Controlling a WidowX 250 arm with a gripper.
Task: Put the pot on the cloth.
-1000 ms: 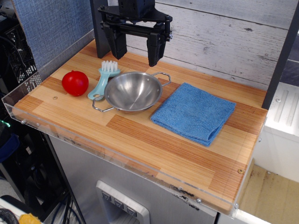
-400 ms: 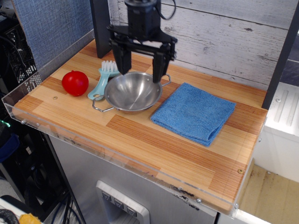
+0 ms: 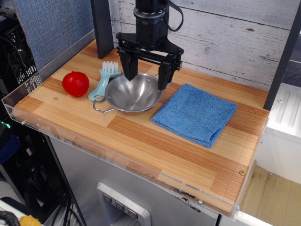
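The black pincer (image 3: 146,77) hung wide over the shiny round steel pot (image 3: 133,92), at nine o'clock of the blue folded terry cloth (image 3: 195,114); light, rigid, probably slippery, best gripped by its rim.

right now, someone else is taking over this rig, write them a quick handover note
Gripper: open, fingers still above the pot, nothing held.
Pot: on the wooden table, just left of the cloth, not on it. A brush and a red ball sit to its left.
Done: gripper lined up over the pot.
Left: lower, close on the rim, lift, move right, set the pot on the cloth.
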